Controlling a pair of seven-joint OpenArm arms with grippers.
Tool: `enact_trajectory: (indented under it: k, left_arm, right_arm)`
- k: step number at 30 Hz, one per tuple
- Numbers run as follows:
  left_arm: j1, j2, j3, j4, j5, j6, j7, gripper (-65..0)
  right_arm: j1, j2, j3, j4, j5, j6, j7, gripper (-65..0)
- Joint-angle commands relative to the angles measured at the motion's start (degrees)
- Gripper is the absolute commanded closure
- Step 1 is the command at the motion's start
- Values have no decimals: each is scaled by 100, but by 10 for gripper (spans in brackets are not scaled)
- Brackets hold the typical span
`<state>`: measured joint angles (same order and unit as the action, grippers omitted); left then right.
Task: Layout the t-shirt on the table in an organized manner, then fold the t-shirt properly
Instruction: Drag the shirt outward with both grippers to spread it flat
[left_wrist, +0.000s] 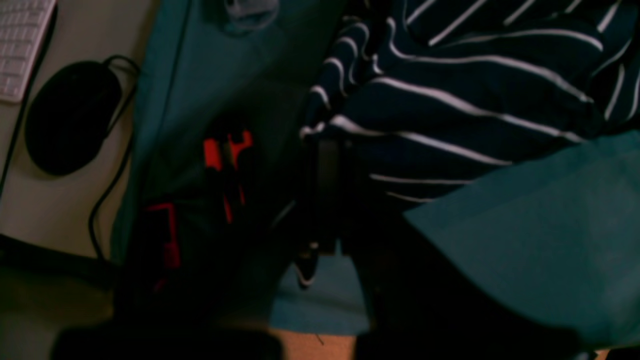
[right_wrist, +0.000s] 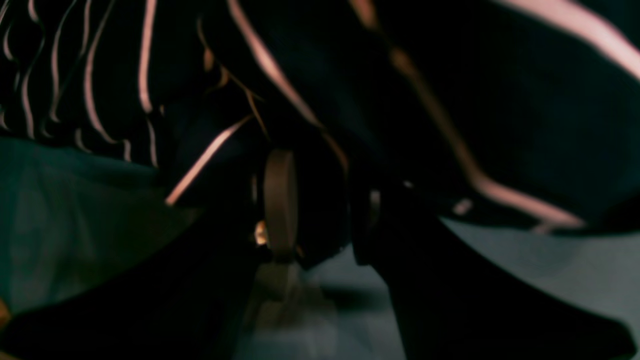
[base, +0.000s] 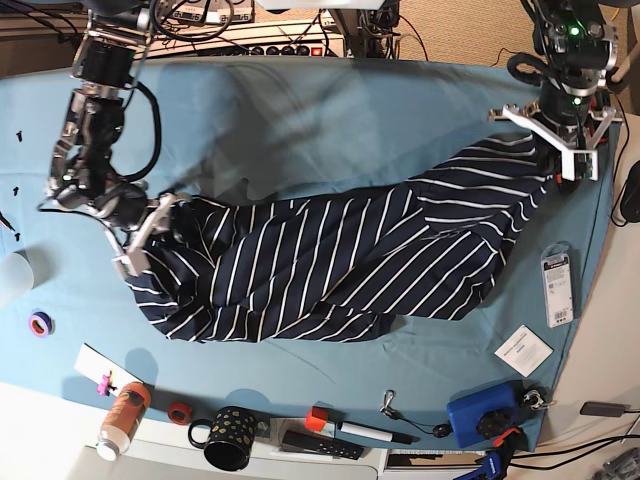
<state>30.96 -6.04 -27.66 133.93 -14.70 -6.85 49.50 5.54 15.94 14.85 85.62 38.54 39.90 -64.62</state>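
Navy, white-striped t-shirt (base: 340, 265) stretched crosswise over the middle of the teal table (base: 300, 110), rumpled, bunched at both ends. Left gripper (base: 552, 150) clenched on the shirt's end near the table's edge; right gripper (base: 150, 228) still partly open around the opposite bunched end. Beside the near edge: black mug (base: 228, 438), orange bottle (base: 122, 414).

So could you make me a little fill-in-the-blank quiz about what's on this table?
1. The t-shirt is navy with white ____.
2. The cloth covering the table is light ____.
3. Each of the two grippers is at one ____ of the shirt.
4. The black mug has coloured ____.

Missing: stripes; blue; end; dots
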Motion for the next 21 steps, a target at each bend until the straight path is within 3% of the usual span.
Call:
enact_trajectory:
  k: [1, 11, 14, 17, 21]
  left_arm:
    - [37, -33, -22, 107, -17, 39, -144, 0]
    - [46, -33, -22, -184, -15, 37, -146, 0]
    - [46, -33, -22, -184, -15, 37, -146, 0]
    - [44, -33, -22, -184, -15, 37, -146, 0]
    - [46, -35, -22, -184, -15, 37, -146, 0]
  right_arm:
    - [129, -20, -11, 105, 20, 10, 221, -176]
    - [667, -590, -24, 105, -695, 10, 605, -176]
    - [916, -595, -24, 103, -1034, -245, 623, -168]
    - [1051, -592, -24, 98, -1456, -422, 619, -8]
    - [1064, -538, -11, 101, -2031, -426, 688, 0]
